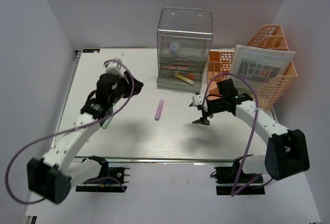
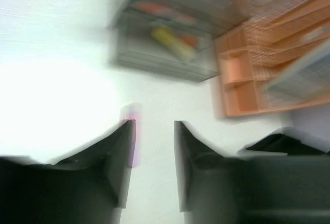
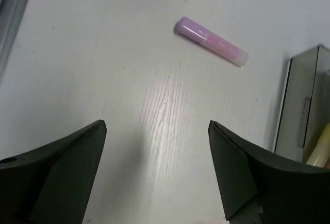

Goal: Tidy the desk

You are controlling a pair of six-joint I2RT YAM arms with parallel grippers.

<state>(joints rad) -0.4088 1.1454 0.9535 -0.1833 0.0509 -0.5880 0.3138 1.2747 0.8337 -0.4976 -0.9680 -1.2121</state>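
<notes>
The white desk holds a pink marker lying loose at its middle. My right gripper hovers just right of it, jaws wide open and empty; in the right wrist view the pink marker lies ahead of the right gripper. My left gripper is up over the desk's left half, left of the marker. In the blurred left wrist view the left gripper shows a gap with nothing in it, and the pink marker peeks out beside one finger.
A clear drawer box with yellow and orange items stands at the back centre. An orange mesh rack holding a printed sheet is at the back right. A green pen lies partly under the left arm.
</notes>
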